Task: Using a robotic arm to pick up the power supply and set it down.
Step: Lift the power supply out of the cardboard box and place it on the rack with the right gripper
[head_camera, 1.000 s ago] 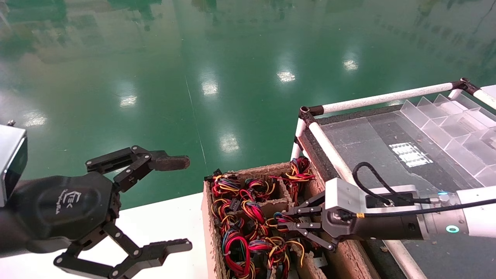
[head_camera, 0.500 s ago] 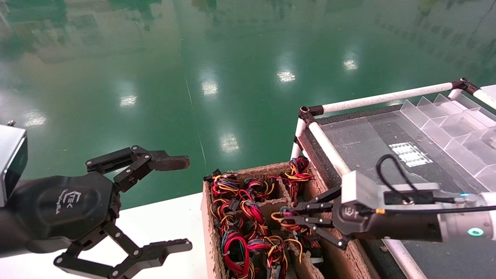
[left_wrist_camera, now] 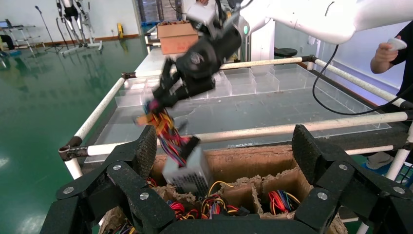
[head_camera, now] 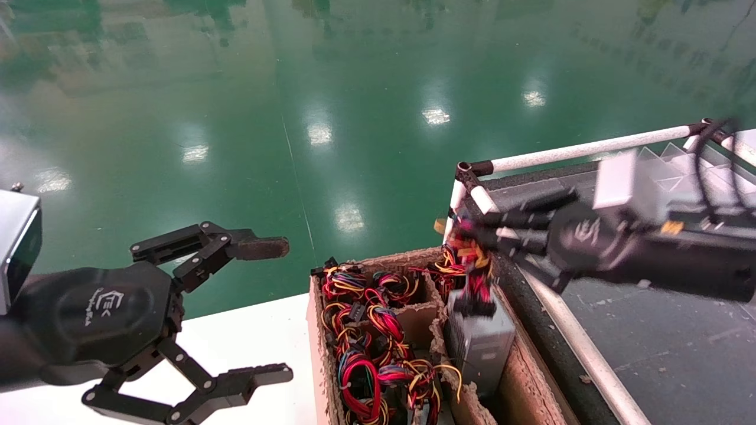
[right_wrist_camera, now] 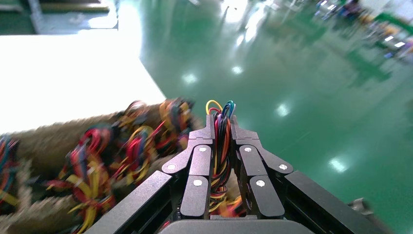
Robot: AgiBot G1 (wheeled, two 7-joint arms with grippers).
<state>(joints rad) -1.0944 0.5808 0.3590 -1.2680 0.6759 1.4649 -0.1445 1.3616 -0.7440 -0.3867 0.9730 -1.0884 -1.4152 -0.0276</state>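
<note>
- Silver-grey power supply (head_camera: pixel 479 342) hangs by its wire bundle (head_camera: pixel 472 268), body partly inside the right compartment of the cardboard crate (head_camera: pixel 531 389).
- Right gripper (head_camera: pixel 466 233), fingers closed on the bundle only, holds it over the crate's far right corner.
- Risk: wires may slip or the swinging box may snag the crate wall.
- Left gripper (head_camera: pixel 283 310), fingers spread and empty, is parked at the near left.

Small silver-grey metal power supply box (head_camera: pixel 479 345) with vent grille, hanging tilted, partly inside cardboard compartment. Red, yellow, orange and black wire bundle (head_camera: pixel 472 265) pinched above by black two-finger linkage gripper (head_camera: pixel 466 233).
</note>
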